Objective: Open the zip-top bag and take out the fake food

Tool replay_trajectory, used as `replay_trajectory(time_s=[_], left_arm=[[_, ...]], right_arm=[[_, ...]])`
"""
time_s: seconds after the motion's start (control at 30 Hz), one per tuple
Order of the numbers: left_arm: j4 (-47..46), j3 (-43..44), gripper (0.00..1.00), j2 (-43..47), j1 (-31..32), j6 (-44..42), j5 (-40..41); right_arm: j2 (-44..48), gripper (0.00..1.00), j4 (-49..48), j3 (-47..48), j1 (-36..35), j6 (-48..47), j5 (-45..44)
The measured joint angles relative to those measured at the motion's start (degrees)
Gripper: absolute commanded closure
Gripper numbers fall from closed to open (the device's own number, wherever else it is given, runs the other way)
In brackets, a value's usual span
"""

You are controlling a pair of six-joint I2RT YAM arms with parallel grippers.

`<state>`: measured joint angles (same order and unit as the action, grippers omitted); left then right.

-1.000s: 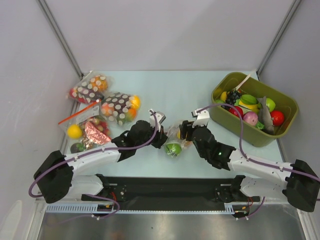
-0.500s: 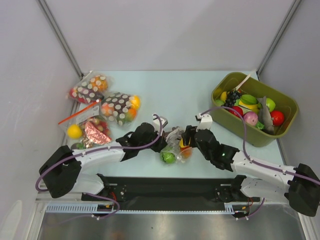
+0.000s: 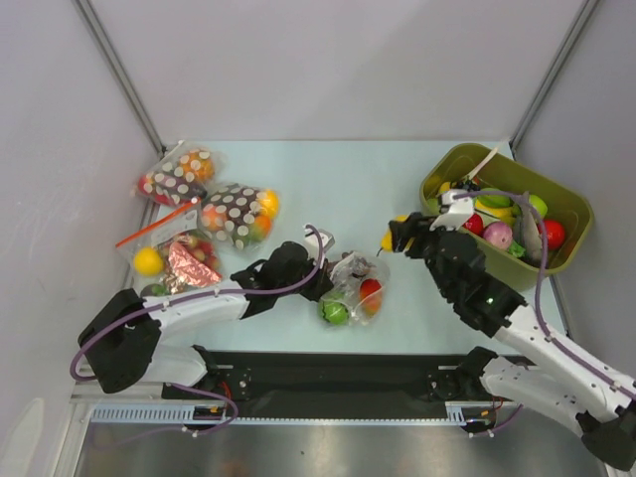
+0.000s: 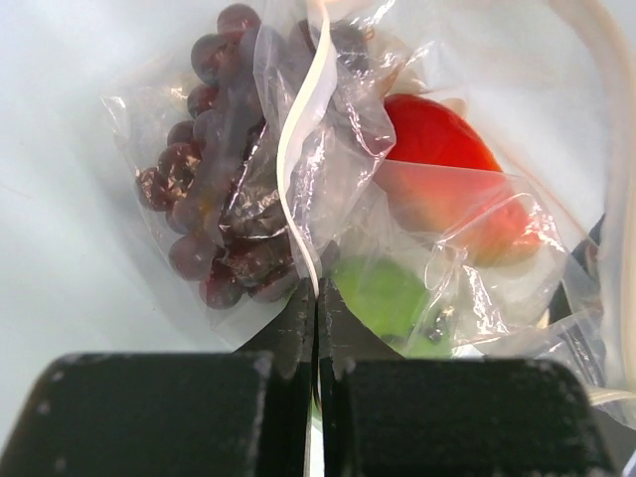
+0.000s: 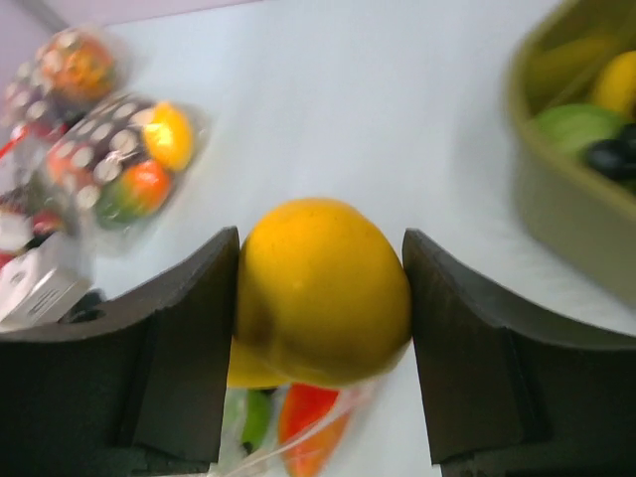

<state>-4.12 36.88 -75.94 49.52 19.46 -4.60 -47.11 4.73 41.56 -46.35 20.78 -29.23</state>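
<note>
The clear zip-top bag [image 3: 353, 286] lies on the table at front centre. My left gripper [image 3: 324, 280] is shut on its mouth edge, with the white zip strip [image 4: 298, 169] running into the jaws [image 4: 316, 298]. Inside the bag I see dark purple grapes [image 4: 214, 199], an orange-red piece [image 4: 437, 164] and a green round fruit [image 4: 383, 293]. My right gripper [image 3: 395, 238] is off the table to the right of the bag, shut on a yellow pear-like fruit [image 5: 323, 288] that fills the space between its fingers. The bag's mouth [image 5: 298, 432] shows just beneath that fruit.
An olive-green bin [image 3: 556, 260] holding several toy fruits stands at the right, close behind my right arm. Two dark white-dotted bags [image 3: 234, 214] and a bag with a red zip strip [image 3: 169, 248] lie at the left.
My right gripper has pulled the yellow fruit out of the bag and carried it up and to the right, towards the bin. My left gripper has kept its hold on the bag.
</note>
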Motion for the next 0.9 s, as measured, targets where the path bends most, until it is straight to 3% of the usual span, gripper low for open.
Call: replay_trajectory(time_s=[0.2, 0.5, 0.63, 0.77, 0.9], left_arm=[[1.31, 1.51, 1.0, 2.14, 0.02, -0.02, -0.13], [1.55, 2.73, 1.0, 3.41, 0.09, 0.07, -1.25], [1.75, 2.73, 1.0, 5.09, 0.13, 0.04, -1.14], [1.99, 2.73, 1.0, 6.21, 0.13, 0.04, -0.57], [2.54, 2.73, 1.0, 7.06, 0.15, 0.02, 0.17]], right_arm=[[0.68, 0.75, 2.23, 6.32, 21.7, -5.6, 3.85], [-10.12, 0.76, 2.71, 8.07, 58.49, -4.13, 22.53], [-13.81, 0.72, 2.71, 8.24, 61.83, -3.63, 26.14], [-17.03, 0.35, 2.75, 9.79, 62.14, -3.89, 27.67], [-18.71, 0.29, 3.19, 11.87, 62.6, -4.57, 27.56]])
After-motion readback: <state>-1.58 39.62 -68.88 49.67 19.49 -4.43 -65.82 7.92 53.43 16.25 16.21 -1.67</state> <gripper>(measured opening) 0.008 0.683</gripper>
